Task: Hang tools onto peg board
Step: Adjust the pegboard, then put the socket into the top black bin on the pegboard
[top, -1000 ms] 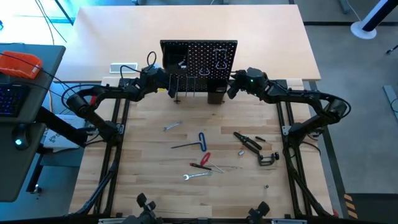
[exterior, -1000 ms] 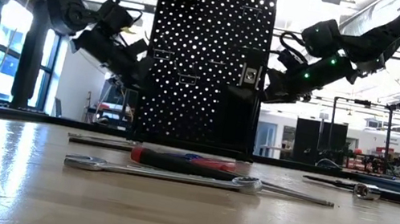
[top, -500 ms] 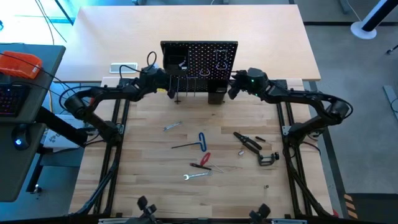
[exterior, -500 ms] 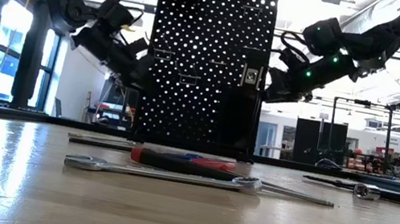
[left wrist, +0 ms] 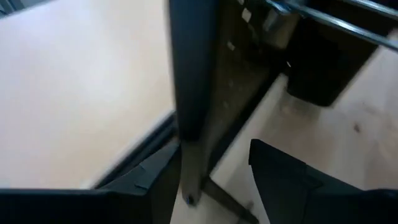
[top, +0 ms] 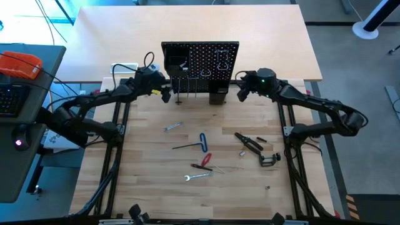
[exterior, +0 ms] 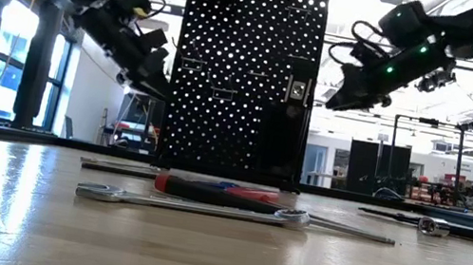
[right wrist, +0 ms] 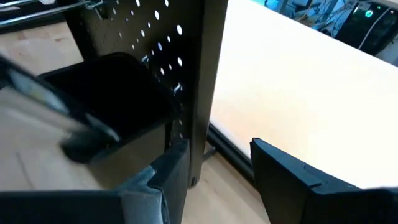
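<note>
The black peg board (top: 200, 59) stands upright at the table's far side, with a few slim tools (top: 183, 87) and silver hooks (top: 222, 61) hanging on it. My left gripper (top: 165, 94) hovers open just off the board's left edge (left wrist: 193, 74). My right gripper (top: 240, 94) hovers open just off its right edge (right wrist: 199, 62). In the low view both grippers stand clear of the board (exterior: 244, 76). On the table lie a silver wrench (top: 174, 126), a blue T hex key (top: 201, 140), a red screwdriver (top: 204, 161), black pliers (top: 249, 142) and a black C-clamp (top: 270, 159).
A small black bin (top: 217, 97) sits at the board's foot, near my right gripper. A second wrench (top: 198, 177) and a small socket (top: 242, 152) lie among the loose tools mid-table. The strip along the table's near edge is bare wood.
Both grippers have drawn back from the peg board's side edges and risen, the left toward the table's left edge and the right toward its right edge. The board has stayed upright where it was.
</note>
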### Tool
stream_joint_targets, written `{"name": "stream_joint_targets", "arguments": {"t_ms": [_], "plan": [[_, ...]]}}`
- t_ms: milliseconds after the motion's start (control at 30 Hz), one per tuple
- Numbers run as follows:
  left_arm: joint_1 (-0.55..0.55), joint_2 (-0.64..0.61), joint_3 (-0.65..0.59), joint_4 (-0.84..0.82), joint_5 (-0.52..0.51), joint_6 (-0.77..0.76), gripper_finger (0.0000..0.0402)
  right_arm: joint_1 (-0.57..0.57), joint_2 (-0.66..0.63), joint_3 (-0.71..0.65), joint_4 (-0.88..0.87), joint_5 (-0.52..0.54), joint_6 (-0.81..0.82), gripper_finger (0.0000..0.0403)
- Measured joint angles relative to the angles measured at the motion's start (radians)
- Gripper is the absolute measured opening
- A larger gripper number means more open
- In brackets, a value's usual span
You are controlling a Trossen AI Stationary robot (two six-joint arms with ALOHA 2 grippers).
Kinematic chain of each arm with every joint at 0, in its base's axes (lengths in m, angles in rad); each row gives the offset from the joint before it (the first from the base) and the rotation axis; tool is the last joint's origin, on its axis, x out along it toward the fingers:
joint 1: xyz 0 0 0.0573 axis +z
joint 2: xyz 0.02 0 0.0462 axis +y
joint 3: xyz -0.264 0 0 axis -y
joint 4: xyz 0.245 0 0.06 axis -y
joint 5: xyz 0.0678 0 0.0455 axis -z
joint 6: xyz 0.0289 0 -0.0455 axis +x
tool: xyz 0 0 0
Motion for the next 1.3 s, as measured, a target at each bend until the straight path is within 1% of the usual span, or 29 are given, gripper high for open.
{"name": "stream_joint_targets", "arguments": {"t_ms": [200, 400, 500, 600, 733, 800, 867, 1067, 1167, 1300], "plan": [[-0.01, -0.117, 0.0, -0.204, 0.002, 0.014, 0.0185, 0.02, -0.135, 0.0, -0.165, 0.0, 0.034, 0.0166], [-0.068, -0.251, -0.001, -0.431, 0.004, 0.01, 0.0185, 0.097, -0.261, 0.0, -0.352, -0.002, 0.11, 0.0166], [-0.125, -0.309, -0.001, -0.524, 0.007, -0.006, 0.0185, 0.157, -0.3, 0.0, -0.449, -0.024, 0.151, 0.0166], [-0.191, -0.346, -0.001, -0.588, 0.046, -0.033, 0.0185, 0.232, -0.316, -0.002, -0.528, -0.071, 0.198, 0.0166], [-0.302, -0.359, -0.002, -0.628, 0.063, -0.08, 0.0183, 0.366, -0.316, -0.056, -0.539, -0.139, 0.272, 0.0166], [-0.362, -0.356, -0.002, -0.627, 0.063, -0.096, 0.0179, 0.443, -0.316, -0.094, -0.526, -0.139, 0.319, 0.0166], [-0.424, -0.346, -0.002, -0.611, 0.053, -0.112, 0.0176, 0.519, -0.316, -0.135, -0.512, -0.116, 0.387, 0.0166], [-0.591, -0.301, -0.002, -0.512, 0.005, -0.14, 0.0167, 0.763, -0.315, -0.236, -0.508, 0.023, 0.654, 0.0165], [-0.658, -0.257, -0.002, -0.449, -0.025, -0.147, 0.0165, 0.897, -0.314, -0.269, -0.463, 0.105, 0.785, 0.0165], [-0.728, -0.168, -0.002, -0.351, -0.028, -0.138, 0.0165, 1.058, -0.283, -0.283, -0.414, 0.239, 0.918, 0.0165]]}}
